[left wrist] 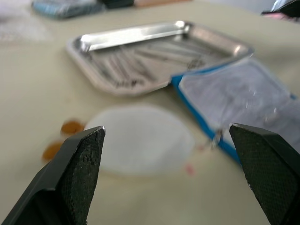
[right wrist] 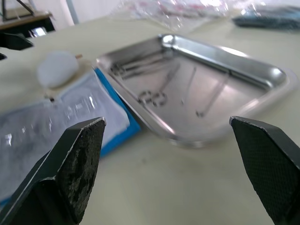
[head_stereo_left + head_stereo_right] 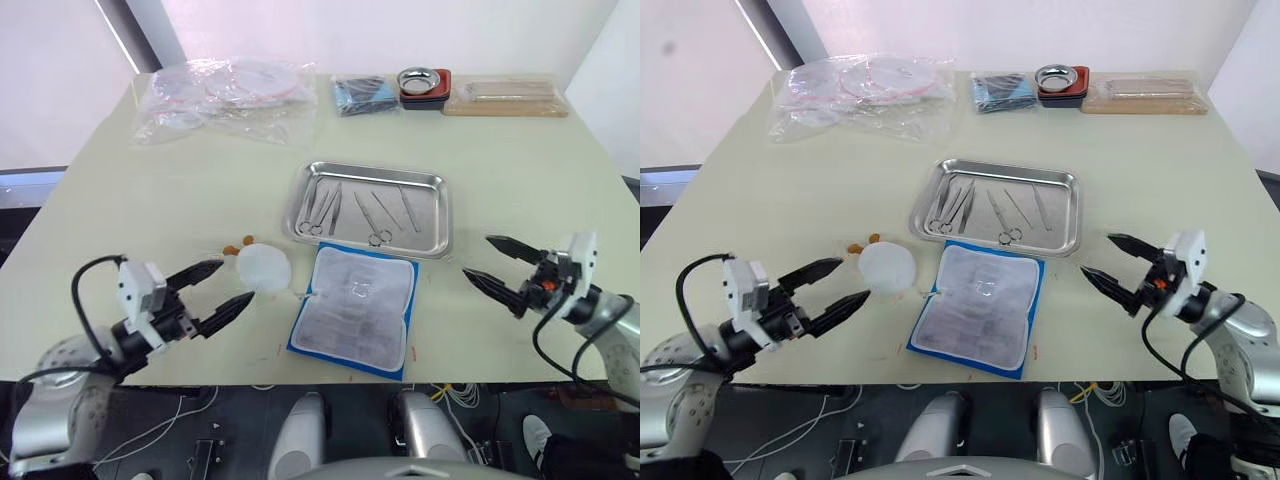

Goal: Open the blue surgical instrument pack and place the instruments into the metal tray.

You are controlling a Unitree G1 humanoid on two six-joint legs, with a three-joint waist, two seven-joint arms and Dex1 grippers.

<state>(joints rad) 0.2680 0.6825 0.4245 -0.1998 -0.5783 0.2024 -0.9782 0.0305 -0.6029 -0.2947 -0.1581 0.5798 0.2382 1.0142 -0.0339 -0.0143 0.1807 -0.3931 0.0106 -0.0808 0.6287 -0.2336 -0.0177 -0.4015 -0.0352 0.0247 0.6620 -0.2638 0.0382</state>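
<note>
Metal tray (image 3: 300, 205) on the cream table (image 3: 150, 200), taken as landmark. Instruments (image 3: 355, 208) inside the tray: a cluster of slim silver tools at its left end, ring-handled scissors near the front rim at centre, two thin straight pieces toward the right.

Blue surgical instrument pack (image 3: 355, 308) just in front of the tray, opened flat, whitish clear-plastic pocketed face up, blue border visible all round; far edge touching or slightly under the tray's front rim, cannot tell which. Pockets look empty, though fine detail not resolvable.

White round disc (image 3: 265, 267) in front of the tray's left corner, just beside the pack's left edge. Small orange-brown bits (image 3: 240, 243) close to the disc, on the side away from the pack.

Left gripper (image 3: 218, 290) in front and to the left of the tray, low over the table, fingers spread wide apart, holding nothing; tips just short of the disc. Right gripper (image 3: 492, 264) in front and to the right of the tray, fingers likewise spread apart and empty, tips directed at the tray's right front corner.

Behind the tray, along the table's far edge: clear plastic bags (image 3: 225, 95) to the left, dark-blue packet (image 3: 362, 93) directly behind, small round metal bowl in red holder (image 3: 424, 82) next, wooden board (image 3: 506, 97) furthest right.
</note>
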